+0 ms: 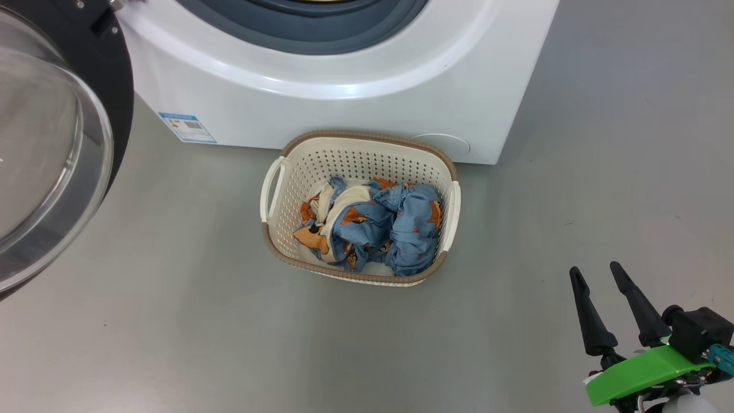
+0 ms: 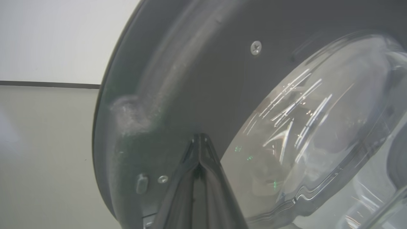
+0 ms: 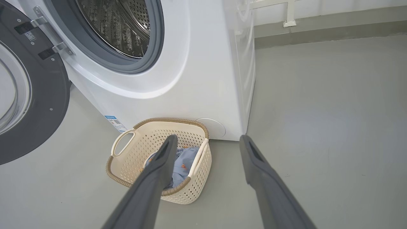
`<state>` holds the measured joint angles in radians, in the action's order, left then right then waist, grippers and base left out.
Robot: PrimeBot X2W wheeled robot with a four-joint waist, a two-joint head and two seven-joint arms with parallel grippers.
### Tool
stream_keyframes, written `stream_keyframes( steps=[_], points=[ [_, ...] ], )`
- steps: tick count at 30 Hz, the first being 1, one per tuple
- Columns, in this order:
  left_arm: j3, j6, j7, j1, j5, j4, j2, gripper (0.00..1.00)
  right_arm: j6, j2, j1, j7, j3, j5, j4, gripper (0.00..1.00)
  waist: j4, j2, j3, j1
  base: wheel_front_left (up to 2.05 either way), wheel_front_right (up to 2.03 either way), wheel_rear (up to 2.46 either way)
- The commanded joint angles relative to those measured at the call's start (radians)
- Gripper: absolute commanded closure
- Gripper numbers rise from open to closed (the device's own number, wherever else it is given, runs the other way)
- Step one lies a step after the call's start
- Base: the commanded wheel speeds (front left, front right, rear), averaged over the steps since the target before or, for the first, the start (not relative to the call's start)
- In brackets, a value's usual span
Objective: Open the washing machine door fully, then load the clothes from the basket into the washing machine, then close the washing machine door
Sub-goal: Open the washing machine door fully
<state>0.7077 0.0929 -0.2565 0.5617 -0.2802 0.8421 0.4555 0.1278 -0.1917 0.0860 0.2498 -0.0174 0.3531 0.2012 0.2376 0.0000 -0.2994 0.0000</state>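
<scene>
Door: the door [image 1: 51, 160] stands swung out to the left of the washing machine [image 1: 321, 109], glass bulge towards us, and the drum [image 3: 120, 25] is bare to view. It looks wide open, or very nearly.
Left hand: here's the left hand [image 2: 200, 143], fingers pressed together with nothing between them, its tip right up at the door's grey inner face beside the glass. Whether it actually touches, I cannot tell.
Step in hand: finishing the door swing, by my reading.
Doing it well: push on the solid rim rather than the glass, follow the hinge's arc, and stop once the door stands clear of the opening so no cloth can snag on it.
Clothes: a crumpled blue and orange heap of clothes [image 1: 373, 223] sits down in the basket [image 1: 367, 137], nothing loaded yet.
Basket: on the floor [image 1: 172, 344], tight against the machine's front, below the opening.
Right hand: the right hand [image 1: 594, 268] hangs low on the right, well apart from the basket, fingers spread wide and empty.
Count: one machine, one door, one basket with two handles [image 1: 271, 189], two hands, one blue label [image 1: 187, 127]. How many garments, the bundle won't say.
</scene>
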Motion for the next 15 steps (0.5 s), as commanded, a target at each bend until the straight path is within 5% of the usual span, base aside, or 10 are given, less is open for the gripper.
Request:
stream_keyframes(
  steps=[1, 15],
  points=[
    [0.025, 0.005, -0.005, 0.027, 0.016, -0.015, 0.079, 1.0, 0.003, -0.012, 0.024, 0.012, -0.026, -0.009, -0.02, 0.0, -0.001, 0.0, 0.001, 0.0, 0.0, 0.0, 0.0],
    [0.001, 0.03, -0.005, -0.078, 0.06, -0.175, -0.092, 1.0, 0.003, 0.001, -0.026, 0.012, -0.012, 0.002, -0.012, 0.0, 0.016, 0.0, 0.095, 0.0, 0.0, 0.0, 0.0]
  ],
)
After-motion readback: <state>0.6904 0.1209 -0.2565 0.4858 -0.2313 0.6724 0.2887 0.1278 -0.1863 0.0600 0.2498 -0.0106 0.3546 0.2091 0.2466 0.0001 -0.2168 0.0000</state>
